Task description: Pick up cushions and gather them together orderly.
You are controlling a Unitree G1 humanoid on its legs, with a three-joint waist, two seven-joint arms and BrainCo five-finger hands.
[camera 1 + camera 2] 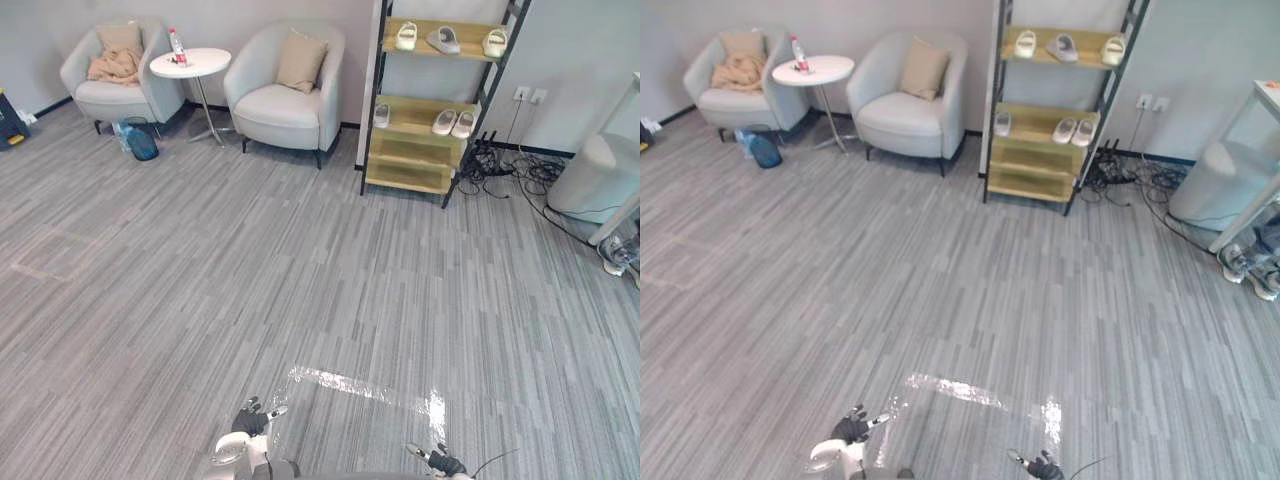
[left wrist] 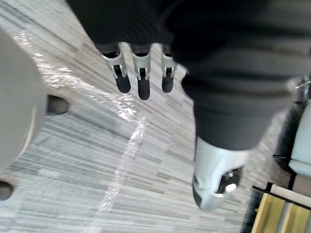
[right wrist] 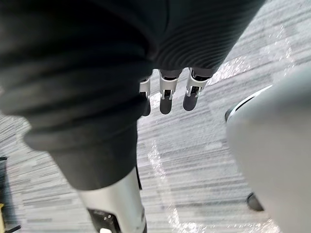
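Before my left hand point(image 1: 252, 420) and right hand point(image 1: 443, 462) the grey floor point(image 1: 300, 270) lies open as far as the back wall. A round side table point(image 1: 195, 65) stands between the left armchair point(image 1: 115, 97) and the right armchair point(image 1: 275, 110), narrowing that gap. A shoe rack point(image 1: 412, 177) stands near the right armchair, cables point(image 1: 500, 165) tangled on the floor beside it

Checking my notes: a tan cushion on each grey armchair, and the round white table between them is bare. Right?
Not quite. The left eye view shows a bottle standing on the round white table; a tan cushion does sit on each grey armchair.
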